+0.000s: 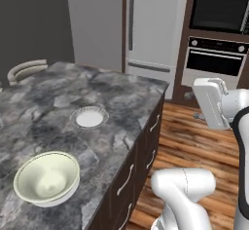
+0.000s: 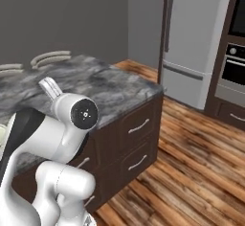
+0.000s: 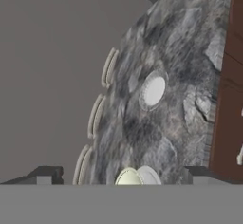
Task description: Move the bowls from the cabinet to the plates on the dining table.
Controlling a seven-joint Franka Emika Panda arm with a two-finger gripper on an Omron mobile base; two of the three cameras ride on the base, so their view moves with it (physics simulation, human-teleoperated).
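Grey marbled stone is seen as the top of the dining table (image 1: 58, 102), carried on a dark brown drawered base; curved beige chair backs (image 3: 97, 116) are noted along its far edge. A steel fridge (image 1: 151, 24) and a built-in oven (image 1: 216, 61) are recorded beyond, across the plank floor. One cream-white bowl (image 1: 47, 178) is found standing on the table near its front edge. A bare white plate (image 1: 89, 117) is seen further back, apart from the bowl. The gripper (image 3: 121, 174) is held wide, with nothing between its fingertips, beside the table.
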